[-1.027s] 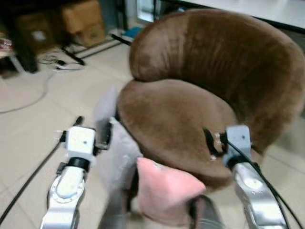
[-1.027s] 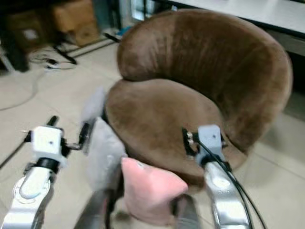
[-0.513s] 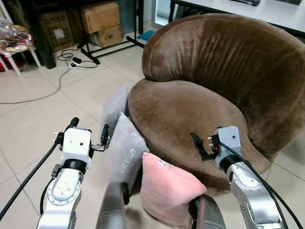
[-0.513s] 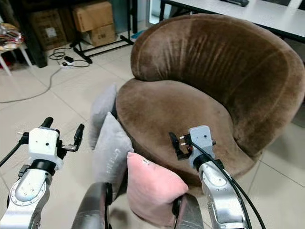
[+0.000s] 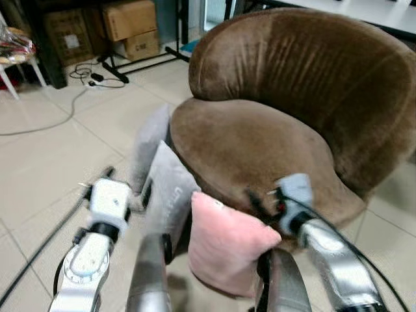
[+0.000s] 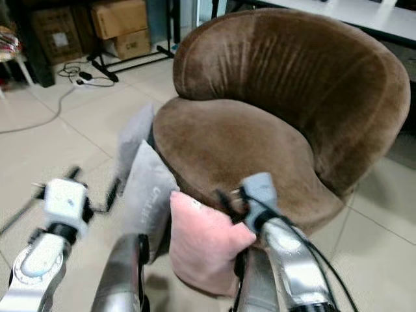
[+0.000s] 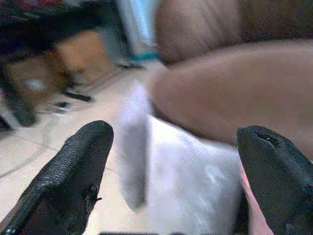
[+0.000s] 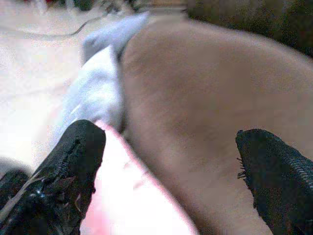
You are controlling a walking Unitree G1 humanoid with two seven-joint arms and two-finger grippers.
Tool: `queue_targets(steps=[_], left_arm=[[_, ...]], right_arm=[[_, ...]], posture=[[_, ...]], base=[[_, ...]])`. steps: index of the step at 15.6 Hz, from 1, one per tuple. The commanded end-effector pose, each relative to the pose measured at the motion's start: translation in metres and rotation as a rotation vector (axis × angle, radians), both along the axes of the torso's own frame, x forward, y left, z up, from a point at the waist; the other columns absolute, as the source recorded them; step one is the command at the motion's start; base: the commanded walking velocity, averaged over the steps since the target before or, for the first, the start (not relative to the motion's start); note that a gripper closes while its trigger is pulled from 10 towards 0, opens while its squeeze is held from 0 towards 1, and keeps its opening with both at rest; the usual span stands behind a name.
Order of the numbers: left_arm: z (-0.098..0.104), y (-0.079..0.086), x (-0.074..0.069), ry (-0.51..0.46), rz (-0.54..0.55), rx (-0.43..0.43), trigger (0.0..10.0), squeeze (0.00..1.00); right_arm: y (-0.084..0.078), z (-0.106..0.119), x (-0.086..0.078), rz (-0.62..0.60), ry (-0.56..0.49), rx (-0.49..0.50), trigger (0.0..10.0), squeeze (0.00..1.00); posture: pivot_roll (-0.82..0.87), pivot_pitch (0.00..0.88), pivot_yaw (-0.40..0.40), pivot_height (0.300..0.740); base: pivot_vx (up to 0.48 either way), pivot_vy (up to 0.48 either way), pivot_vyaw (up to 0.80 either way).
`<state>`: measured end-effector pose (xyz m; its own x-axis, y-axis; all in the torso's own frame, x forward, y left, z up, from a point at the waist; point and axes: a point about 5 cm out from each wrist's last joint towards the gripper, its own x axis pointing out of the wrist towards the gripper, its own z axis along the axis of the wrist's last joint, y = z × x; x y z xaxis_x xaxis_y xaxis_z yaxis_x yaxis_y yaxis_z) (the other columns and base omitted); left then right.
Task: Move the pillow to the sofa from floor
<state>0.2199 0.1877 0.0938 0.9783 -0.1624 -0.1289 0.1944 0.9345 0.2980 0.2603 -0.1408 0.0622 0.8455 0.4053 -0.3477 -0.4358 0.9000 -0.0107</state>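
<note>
Pillow (image 5: 224, 244), pink, not yet lifted from floor (image 5: 45, 162) beside sofa (image 5: 260, 140); left gripper (image 7: 171, 161) and right gripper (image 8: 166, 161) fingers spread, empty, nothing grasped.

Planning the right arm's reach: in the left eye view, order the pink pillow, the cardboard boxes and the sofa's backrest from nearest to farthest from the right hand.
1. Pink pillow, just beside the right hand.
2. Sofa's backrest, beyond the seat.
3. Cardboard boxes, far across the floor.
</note>
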Motion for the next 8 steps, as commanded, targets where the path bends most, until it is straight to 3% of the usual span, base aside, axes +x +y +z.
queue_targets(steps=[1,5,6,8], left_arm=[[-0.005,-0.006,-0.002,0.032,-0.061,0.019,10.0,0.0],[-0.003,-0.001,-0.007,0.075,-0.129,0.042,10.0,0.0],[0.004,-0.001,-0.009,0.083,-0.18,0.026,10.0,0.0],[0.013,-0.003,-0.012,0.079,-0.227,0.019,10.0,0.0]], right_arm=[[0.0,-0.003,0.003,0.013,0.022,-0.017,10.0,1.0],[0.031,-0.034,0.02,0.128,0.145,-0.065,10.0,1.0],[0.037,-0.048,0.024,0.128,0.205,-0.128,10.0,1.0],[0.036,-0.057,0.025,0.117,0.242,-0.171,10.0,1.0]], posture=[[0.09,0.0,-0.047,0.506],[0.14,0.0,-0.061,0.506],[0.16,0.0,-0.077,0.506],[0.18,0.0,-0.081,0.506]], base=[[0.0,0.0,0.0],[0.0,0.0,0.0],[0.0,0.0,0.0],[0.0,0.0,0.0]])
